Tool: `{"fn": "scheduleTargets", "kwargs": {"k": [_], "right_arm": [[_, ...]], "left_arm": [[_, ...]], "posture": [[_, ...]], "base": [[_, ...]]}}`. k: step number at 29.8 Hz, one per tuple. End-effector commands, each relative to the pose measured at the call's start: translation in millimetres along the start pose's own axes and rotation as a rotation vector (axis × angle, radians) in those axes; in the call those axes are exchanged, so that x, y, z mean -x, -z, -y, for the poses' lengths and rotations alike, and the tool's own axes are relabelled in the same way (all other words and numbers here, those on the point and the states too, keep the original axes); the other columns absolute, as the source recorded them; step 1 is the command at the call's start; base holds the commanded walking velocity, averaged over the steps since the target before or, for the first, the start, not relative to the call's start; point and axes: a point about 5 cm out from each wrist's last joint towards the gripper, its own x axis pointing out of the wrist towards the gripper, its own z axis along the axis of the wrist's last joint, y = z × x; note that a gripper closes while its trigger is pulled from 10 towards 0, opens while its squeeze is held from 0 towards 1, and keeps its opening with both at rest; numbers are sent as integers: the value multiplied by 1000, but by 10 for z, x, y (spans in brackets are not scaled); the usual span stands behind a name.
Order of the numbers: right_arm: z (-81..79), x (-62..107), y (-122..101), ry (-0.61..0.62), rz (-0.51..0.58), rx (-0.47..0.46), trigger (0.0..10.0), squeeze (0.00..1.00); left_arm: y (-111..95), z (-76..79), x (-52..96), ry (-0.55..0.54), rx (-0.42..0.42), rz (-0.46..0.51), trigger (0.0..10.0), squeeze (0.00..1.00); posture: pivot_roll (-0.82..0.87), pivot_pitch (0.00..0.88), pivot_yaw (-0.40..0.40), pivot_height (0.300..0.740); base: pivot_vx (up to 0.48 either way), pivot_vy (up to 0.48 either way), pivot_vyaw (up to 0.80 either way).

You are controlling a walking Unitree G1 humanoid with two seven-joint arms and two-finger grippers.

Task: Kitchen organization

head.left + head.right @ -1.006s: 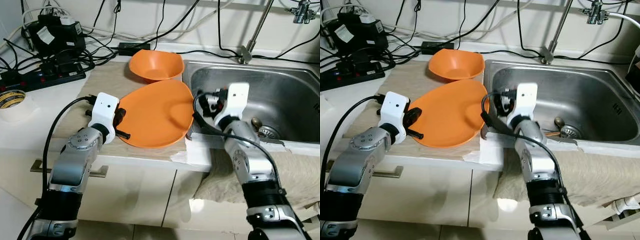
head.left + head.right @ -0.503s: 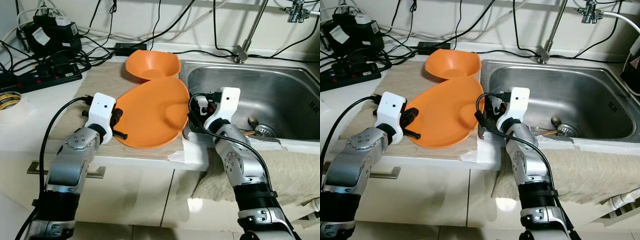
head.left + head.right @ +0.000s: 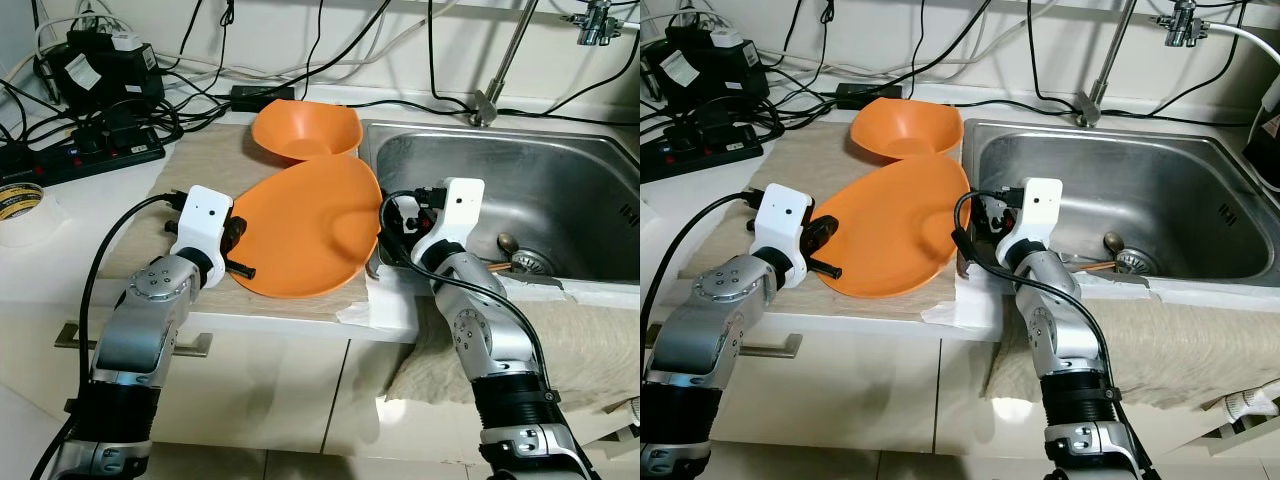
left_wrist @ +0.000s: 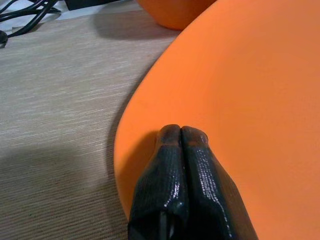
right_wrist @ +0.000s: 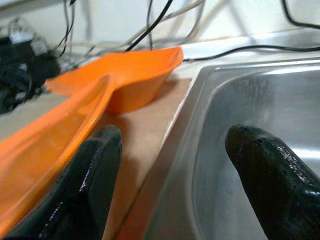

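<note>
1. We see the orange plate (image 3: 310,230) on the beige mat (image 3: 200,170), tilted, its far edge against the orange bowl (image 3: 303,130).
2. Left gripper (image 4: 181,131): fingers pressed together, resting on the plate's left rim.
3. Right gripper (image 5: 172,150): fingers spread, straddling the sink (image 3: 540,190) edge beside the plate's right rim.

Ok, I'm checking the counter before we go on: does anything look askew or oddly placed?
Yes. The large orange plate sits tilted, its far edge leaning on the orange bowl and its right edge beside the sink rim. The left claw is shut, resting on the plate's rim.
</note>
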Motion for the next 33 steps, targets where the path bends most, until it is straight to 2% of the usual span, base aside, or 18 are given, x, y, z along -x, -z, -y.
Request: {"fn": "scheduleTargets", "kwargs": {"k": [1,5,6,7,9,15,23,24,26,33], "right_arm": [[25,36,-19,-2,-1,28,10000,0],[151,80,-89,76,50,135,10000,0],[151,80,-89,76,50,135,10000,0],[165,85,-137,95,81,193,10000,0],[160,86,-166,99,101,224,10000,0],[125,93,-206,91,122,234,10000,0],[23,23,-224,67,134,59,10000,0],[23,23,-224,67,134,59,10000,0],[-62,-37,-184,33,105,-47,10000,0],[-198,-157,-95,-23,50,-190,10000,0]], "left_arm": [[443,94,-15,24,27,-207,10000,0],[436,92,-21,25,23,-205,10000,0],[436,92,-21,25,23,-205,10000,0],[434,92,-23,27,22,-204,10000,0],[432,91,-27,29,20,-204,10000,0],[412,92,-46,30,17,-200,10000,0],[406,99,-50,32,15,-199,10000,0],[406,99,-50,32,15,-199,10000,0],[404,96,-55,32,14,-199,10000,0],[394,88,-61,31,13,-197,10000,0]], "posture": [[77,0,-52,732],[71,0,-49,732],[71,0,-49,732],[68,0,-47,732],[68,0,-47,732],[67,0,-44,732],[70,0,-45,732],[70,0,-45,732],[72,0,-43,732],[76,0,-40,732]], "base": [[0,0,0],[0,0,0],[0,0,0],[0,0,0],[0,0,0],[0,0,0],[0,0,0],[0,0,0],[0,0,0],[0,0,0]]}}
